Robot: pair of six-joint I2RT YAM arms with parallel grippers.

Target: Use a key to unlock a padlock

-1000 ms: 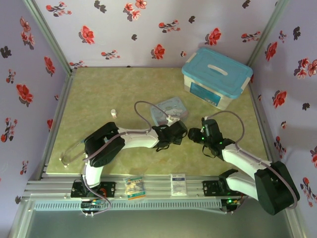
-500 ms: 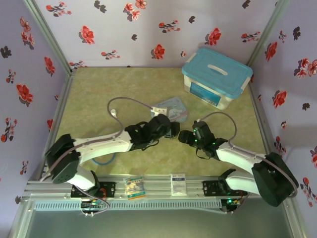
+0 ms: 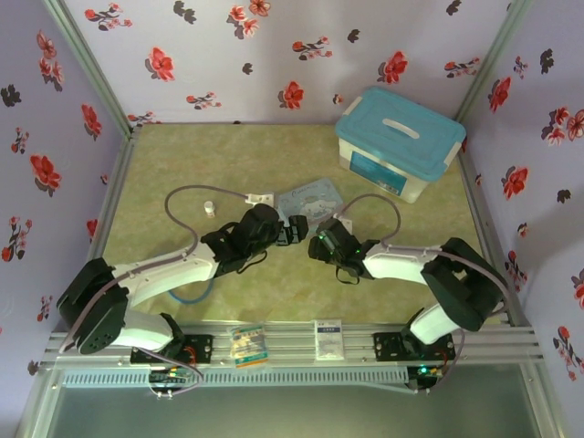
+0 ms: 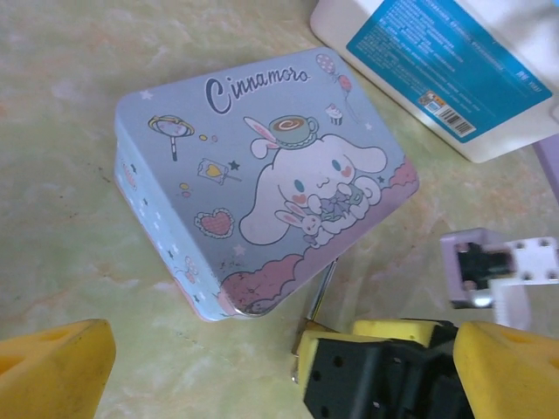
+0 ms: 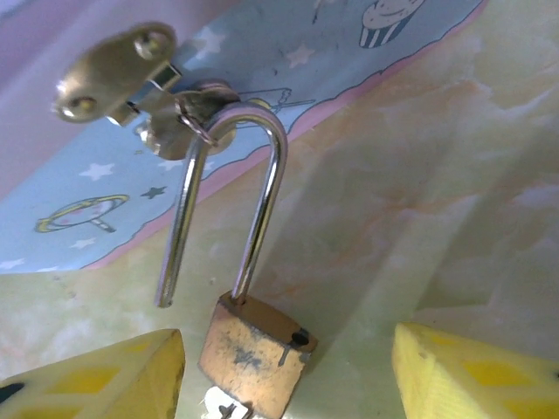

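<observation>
Padlock [image 5: 258,353], its shackle [image 5: 262,175] open and hooked through the tin's [image 4: 262,175] hasp [image 5: 113,70], sits squarely between the right jaws. These stand apart and clear of it. The padlock's long axis runs straight from them toward the tin. The left jaws gape wide, farther back; the right arm [image 3: 401,265] is nearer.

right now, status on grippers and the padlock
Both open: left gripper, right gripper astride the padlock, not gripping. Shackle open, one leg free, hooked through the hasp. Tin close behind.
</observation>
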